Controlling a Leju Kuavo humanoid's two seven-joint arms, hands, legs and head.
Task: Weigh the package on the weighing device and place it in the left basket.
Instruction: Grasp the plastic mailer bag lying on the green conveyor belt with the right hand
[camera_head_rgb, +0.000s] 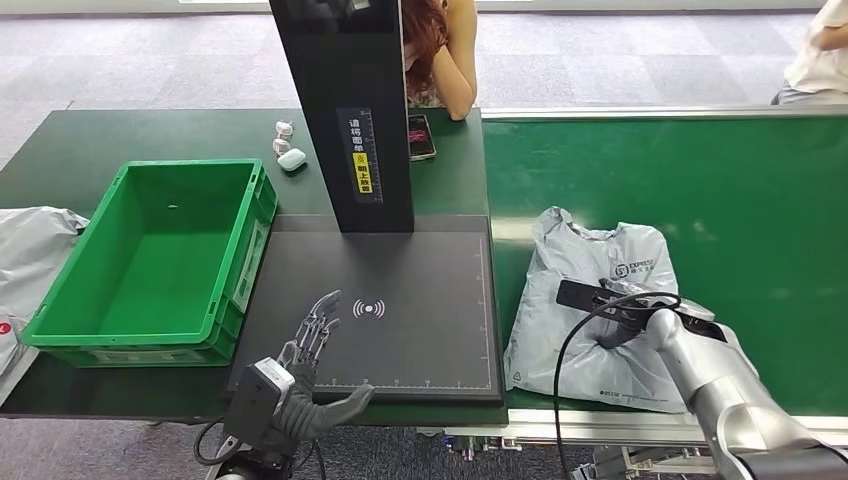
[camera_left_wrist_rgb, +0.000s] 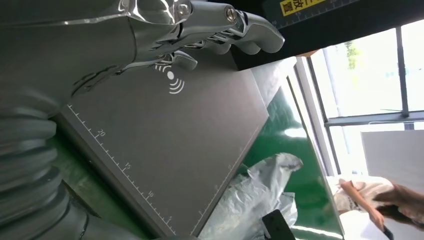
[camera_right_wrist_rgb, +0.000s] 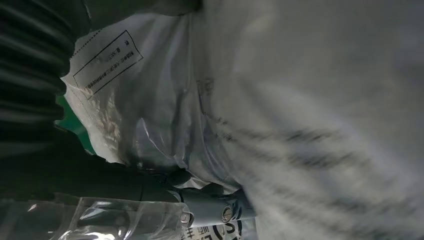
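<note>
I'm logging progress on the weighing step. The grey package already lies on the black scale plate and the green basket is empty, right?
Not quite. In the head view the grey package lies on the green conveyor belt, right of the black scale plate, with the right robot hand on it. The green basket is indeed empty.

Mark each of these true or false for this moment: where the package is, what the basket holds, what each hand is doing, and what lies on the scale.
1. The grey package lies on the green conveyor belt. True.
2. The green basket already holds the package. False: nothing shows inside it.
3. The right hand is on the package. True; whether it grips it cannot be told.
4. The left hand holds a package. False: it holds nothing, its fingers extended over the scale platform.
5. A parcel rests on the scale platform. False: its surface is bare.
</note>
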